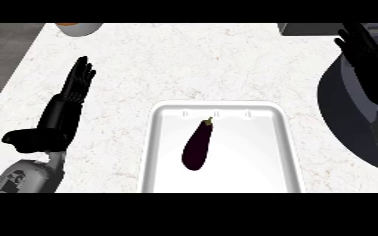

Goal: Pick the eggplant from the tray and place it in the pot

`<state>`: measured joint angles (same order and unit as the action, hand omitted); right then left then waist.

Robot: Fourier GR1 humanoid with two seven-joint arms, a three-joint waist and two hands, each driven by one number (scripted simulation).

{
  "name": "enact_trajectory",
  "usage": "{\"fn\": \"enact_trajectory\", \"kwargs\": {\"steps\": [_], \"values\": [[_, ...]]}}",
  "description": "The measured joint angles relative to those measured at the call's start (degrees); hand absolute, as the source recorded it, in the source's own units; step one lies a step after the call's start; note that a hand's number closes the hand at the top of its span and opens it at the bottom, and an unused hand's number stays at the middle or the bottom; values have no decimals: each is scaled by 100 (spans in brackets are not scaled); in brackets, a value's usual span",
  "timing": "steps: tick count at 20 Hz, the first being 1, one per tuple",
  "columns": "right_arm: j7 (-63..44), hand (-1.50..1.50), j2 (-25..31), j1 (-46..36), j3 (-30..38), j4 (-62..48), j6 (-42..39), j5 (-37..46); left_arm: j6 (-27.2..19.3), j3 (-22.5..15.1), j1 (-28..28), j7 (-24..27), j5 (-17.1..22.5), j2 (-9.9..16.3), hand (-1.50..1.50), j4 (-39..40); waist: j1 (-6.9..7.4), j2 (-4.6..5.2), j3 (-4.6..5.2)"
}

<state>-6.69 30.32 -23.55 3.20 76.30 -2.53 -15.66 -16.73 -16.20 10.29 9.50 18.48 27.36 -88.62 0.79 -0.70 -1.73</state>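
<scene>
eggplant [198, 146]: dark purple, lying lengthwise in the middle of the white tray [164, 130] on the pale speckled worktop [192, 60], untouched. left hand [70, 97]: fingers straight, holding nothing, left of tray. right hand [358, 42]: upper right edge, fingers extended, holding nothing.

Lighting: bright and even across the pale marbled bench [184, 60]; no single light source can be made out.
Shadows: faint; the eggplant [198, 145] casts almost none on the white tray [166, 150].
Glare: the tray floor is near pure white, its rim shown only by soft grey shading.
Dark areas: left hand [70, 97] and right hand [358, 42] read as flat black with little surface detail.
</scene>
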Motion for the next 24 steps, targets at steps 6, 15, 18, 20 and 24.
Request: {"fn": "enact_trajectory", "kwargs": {"steps": [6,15,18,20,24], "values": [[461,150,-882,-1,-492,-179,845,746,-323,437,92,-718,83,97,0,-136,17,58,131],[1435,-150,-1415,869,-1436,-230,2224,2488,-514,713,152,-1427,235,-35,0,-167,-47,72,171],[1264,-150,-1459,997,-1647,370,2193,2690,-468,810,66,-1498,209,-82,0,-225,-76,62,172],[883,-150,-1414,987,-1825,688,2012,2834,-502,822,91,-1625,139,-103,0,-305,-84,58,174],[-353,-150,-1134,688,-2183,1296,1250,2913,-493,827,147,-1651,86,-170,0,-207,-104,49,182]]}}
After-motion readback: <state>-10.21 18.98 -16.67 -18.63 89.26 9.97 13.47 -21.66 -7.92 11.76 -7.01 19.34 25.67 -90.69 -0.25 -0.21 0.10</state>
